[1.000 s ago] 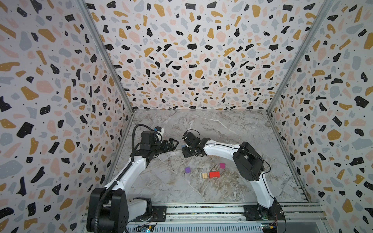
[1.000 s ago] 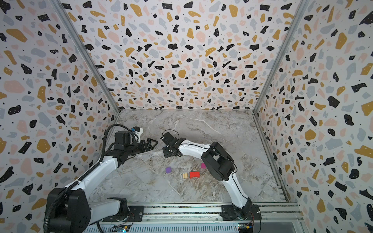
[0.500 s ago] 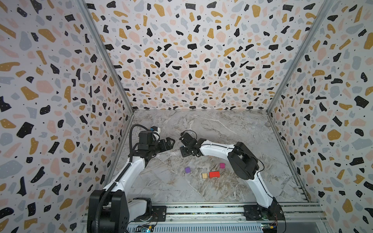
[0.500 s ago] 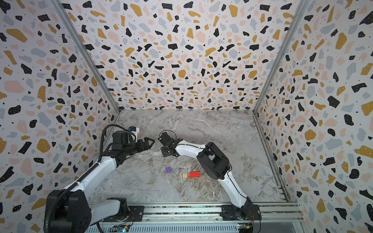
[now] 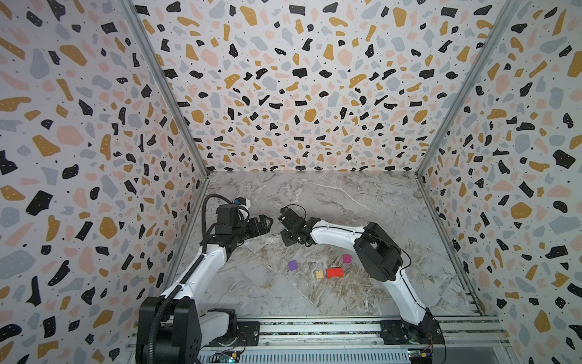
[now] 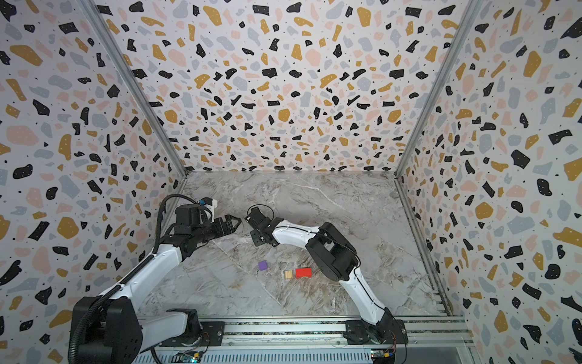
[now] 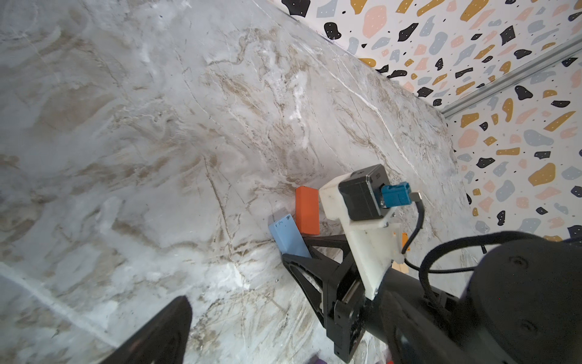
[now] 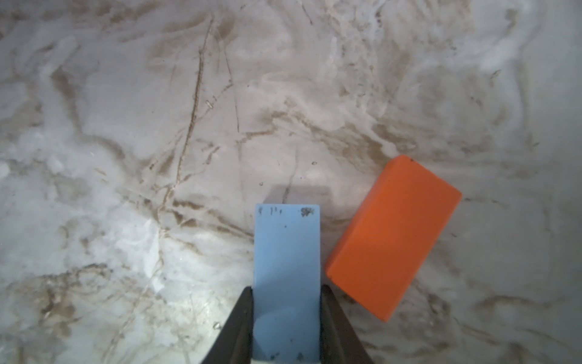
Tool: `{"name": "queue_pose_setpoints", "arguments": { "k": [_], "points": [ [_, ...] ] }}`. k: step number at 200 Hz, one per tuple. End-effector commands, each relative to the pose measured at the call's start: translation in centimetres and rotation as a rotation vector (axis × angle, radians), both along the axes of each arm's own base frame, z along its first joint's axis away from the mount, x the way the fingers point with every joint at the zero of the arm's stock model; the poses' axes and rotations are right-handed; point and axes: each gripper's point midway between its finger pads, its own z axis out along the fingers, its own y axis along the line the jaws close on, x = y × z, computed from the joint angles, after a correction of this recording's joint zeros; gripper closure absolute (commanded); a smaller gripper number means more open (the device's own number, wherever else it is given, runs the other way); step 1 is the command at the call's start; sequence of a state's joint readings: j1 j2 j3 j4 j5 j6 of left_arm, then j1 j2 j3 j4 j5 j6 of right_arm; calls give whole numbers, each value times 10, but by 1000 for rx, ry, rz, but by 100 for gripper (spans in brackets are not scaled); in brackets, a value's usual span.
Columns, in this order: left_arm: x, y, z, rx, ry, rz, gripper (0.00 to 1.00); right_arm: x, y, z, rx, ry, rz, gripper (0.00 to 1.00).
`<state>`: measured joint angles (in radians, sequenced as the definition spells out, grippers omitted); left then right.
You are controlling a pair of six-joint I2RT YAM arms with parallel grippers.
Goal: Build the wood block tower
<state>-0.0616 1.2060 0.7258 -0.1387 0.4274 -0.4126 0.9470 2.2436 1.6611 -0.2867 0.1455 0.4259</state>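
Hovering at left, the left gripper has its jaws spread wide and empty. Then the right gripper is pinching a light-blue rectangular wooden block, with an orange wooden brick just beside it. Nearer the front, a purple wooden cube, small tan wooden block, red wooden brick and magenta wooden cube lie loose, unstacked.

You are looking at two arms wearing glossy white shells on their links and boxy black housings at the joints. A ribbed black hose is running along the left arm; a thin black wire is trailing beside the right arm. A white bracket is carrying a black camera with a blue plug. The right end effector is showing matte black, tapering fingers.
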Motion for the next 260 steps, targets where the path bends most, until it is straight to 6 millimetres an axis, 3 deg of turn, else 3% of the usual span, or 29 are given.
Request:
{"name": "queue_pose_setpoints", "arguments": {
  "k": [1, 26, 80, 132, 260],
  "points": [
    [-1, 3, 4, 5, -18, 8, 5, -16, -22, 17, -48, -3, 26, 74],
    [0, 4, 3, 10, -17, 12, 5, -33, -43, 20, -77, 13, 43, 78],
    [-1, 1, 2, -6, -14, -1, 5, -82, -75, 32, -80, -2, 149, 76],
    [-3, -9, 2, -58, -16, -38, 5, -106, -96, 29, -105, -22, 238, 73],
    [-20, -62, 10, -154, -35, -235, 6, -100, -108, 9, -169, -52, 309, 72]
  ]
}}
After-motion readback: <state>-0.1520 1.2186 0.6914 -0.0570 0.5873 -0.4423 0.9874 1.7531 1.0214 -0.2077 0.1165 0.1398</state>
